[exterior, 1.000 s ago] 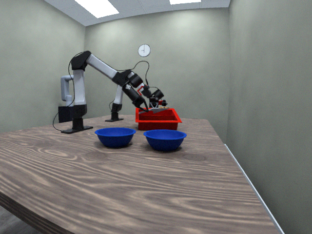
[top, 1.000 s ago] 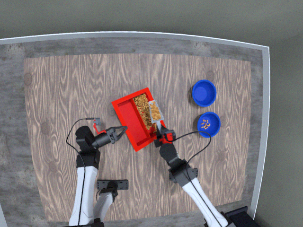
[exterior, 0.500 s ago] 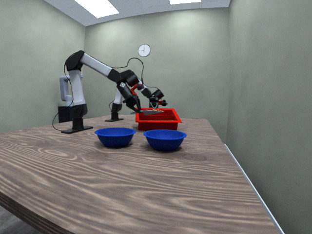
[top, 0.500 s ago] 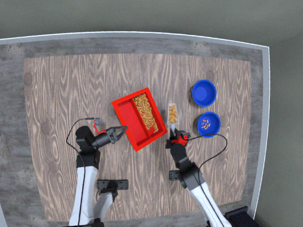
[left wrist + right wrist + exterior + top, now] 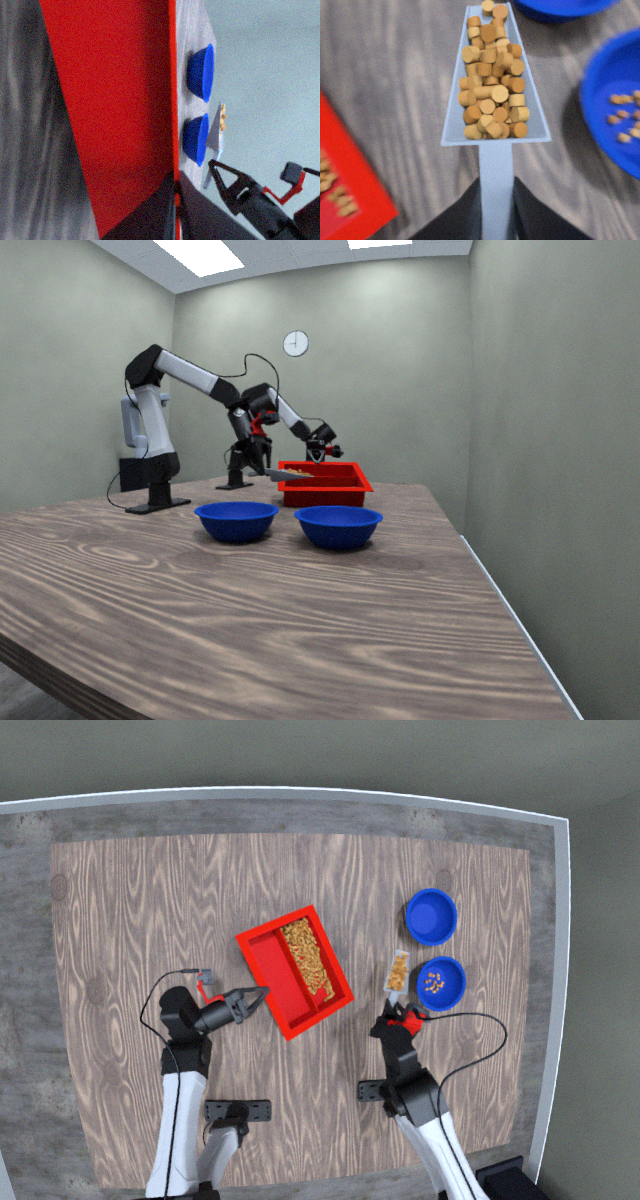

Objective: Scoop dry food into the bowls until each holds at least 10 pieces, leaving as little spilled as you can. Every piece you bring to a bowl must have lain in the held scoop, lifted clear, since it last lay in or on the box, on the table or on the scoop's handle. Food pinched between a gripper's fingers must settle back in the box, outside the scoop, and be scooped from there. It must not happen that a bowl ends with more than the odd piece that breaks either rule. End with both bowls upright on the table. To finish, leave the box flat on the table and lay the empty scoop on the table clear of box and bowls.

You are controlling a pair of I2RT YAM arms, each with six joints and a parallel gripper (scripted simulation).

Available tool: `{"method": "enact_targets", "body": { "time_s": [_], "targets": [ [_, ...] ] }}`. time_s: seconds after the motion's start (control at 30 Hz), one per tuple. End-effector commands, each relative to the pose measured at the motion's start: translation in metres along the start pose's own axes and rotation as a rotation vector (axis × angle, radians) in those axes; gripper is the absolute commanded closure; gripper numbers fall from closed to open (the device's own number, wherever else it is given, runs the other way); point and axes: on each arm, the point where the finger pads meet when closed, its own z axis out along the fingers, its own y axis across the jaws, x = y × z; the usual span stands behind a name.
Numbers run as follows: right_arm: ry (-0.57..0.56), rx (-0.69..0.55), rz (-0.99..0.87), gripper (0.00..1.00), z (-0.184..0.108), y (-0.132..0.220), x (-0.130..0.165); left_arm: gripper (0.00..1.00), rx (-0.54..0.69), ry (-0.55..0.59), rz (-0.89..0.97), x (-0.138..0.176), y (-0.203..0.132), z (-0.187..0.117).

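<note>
My right gripper [image 5: 393, 1005] [image 5: 497, 185] is shut on the handle of the pale scoop [image 5: 386, 988] [image 5: 279, 476] [image 5: 496, 142]. The scoop is lifted clear, heaped with dry food [image 5: 488, 67], between box and bowls. The nearer blue bowl [image 5: 461, 983] [image 5: 236, 523] [image 5: 587, 100] stands upright with several pieces on its bottom. The farther blue bowl [image 5: 432, 943] [image 5: 338, 529] looks empty in the top view. The red box [image 5: 245, 947] [image 5: 325, 498] [image 5: 115, 90] lies flat, food [image 5: 307, 952] in its right compartment. My left gripper [image 5: 266, 989] [image 5: 176, 178] is shut on its left rim.
The box's left compartment [image 5: 273, 978] is bare. The two bowls stand close together to the right of the scoop in the top view. Both arms reach in from the front, and a cable [image 5: 491, 1050] loops beside the right arm.
</note>
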Motion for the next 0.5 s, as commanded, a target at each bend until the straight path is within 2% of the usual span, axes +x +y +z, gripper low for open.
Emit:
{"method": "enact_targets", "body": {
  "time_s": [0.0,0.17,0.2,0.27,0.47],
  "targets": [
    [-0.005,0.102,0.083,1.00,-0.008,-0.033,0.002,1.00,0.058,-0.013,0.117,-0.007,-0.040,-0.006],
    [0.002,0.156,0.126,1.00,-0.008,-0.050,0.007,1.00,0.058,-0.013,0.117,-0.007,-0.040,-0.006],
    [-0.017,0.161,0.154,1.00,-0.011,-0.053,0.000,1.00,0.058,-0.013,0.117,-0.007,-0.040,-0.006],
    [0.018,0.204,0.161,1.00,-0.007,-0.065,0.015,1.00,0.058,-0.013,0.117,-0.007,-0.040,-0.006],
    [0.024,0.318,0.253,1.00,-0.010,-0.099,0.022,1.00,0.058,-0.013,0.117,-0.007,-0.040,-0.006]
  ]
}}
